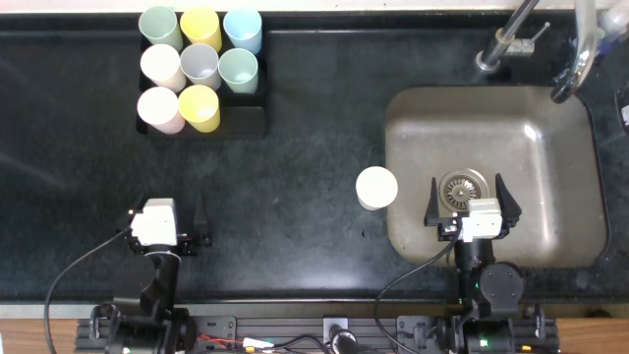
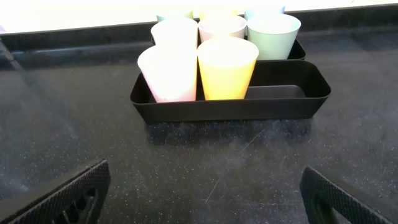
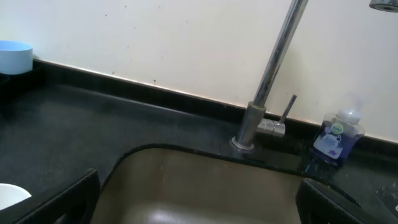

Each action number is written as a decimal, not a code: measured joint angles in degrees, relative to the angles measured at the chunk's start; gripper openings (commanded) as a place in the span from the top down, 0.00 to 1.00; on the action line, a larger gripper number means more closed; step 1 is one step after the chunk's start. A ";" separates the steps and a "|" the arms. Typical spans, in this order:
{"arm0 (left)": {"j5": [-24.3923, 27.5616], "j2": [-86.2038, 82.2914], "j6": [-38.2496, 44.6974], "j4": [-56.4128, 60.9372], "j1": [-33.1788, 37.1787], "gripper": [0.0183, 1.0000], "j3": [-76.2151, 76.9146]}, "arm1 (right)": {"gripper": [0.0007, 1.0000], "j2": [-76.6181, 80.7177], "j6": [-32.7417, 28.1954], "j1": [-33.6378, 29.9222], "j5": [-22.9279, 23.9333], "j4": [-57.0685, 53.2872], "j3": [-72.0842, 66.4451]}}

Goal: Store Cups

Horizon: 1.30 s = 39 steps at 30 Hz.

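A black tray [image 1: 246,120] stands at the back left of the dark counter and holds several pastel cups [image 1: 200,65] upright. Its front right slot [image 2: 283,93] is bare. A single white cup [image 1: 376,187] stands upright on the counter just left of the sink, and its rim shows in the right wrist view [image 3: 9,194]. My left gripper [image 1: 167,204] is open and holds nothing; it sits near the front of the counter, facing the tray [image 2: 230,111] from a distance. My right gripper [image 1: 467,189] is open over the sink, to the right of the white cup.
The steel sink [image 1: 550,128] takes up the right side, with its drain [image 1: 463,187] under my right gripper. A faucet [image 1: 511,39] rises behind it, and a soap bottle [image 3: 337,137] stands beside it. The dark counter [image 1: 295,157] lies bare between tray and sink.
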 measured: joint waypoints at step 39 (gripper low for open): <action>0.04 -0.24 0.02 0.02 0.00 0.00 -0.07 | 0.00 86.05 2.69 14.84 -3.63 -89.83 90.27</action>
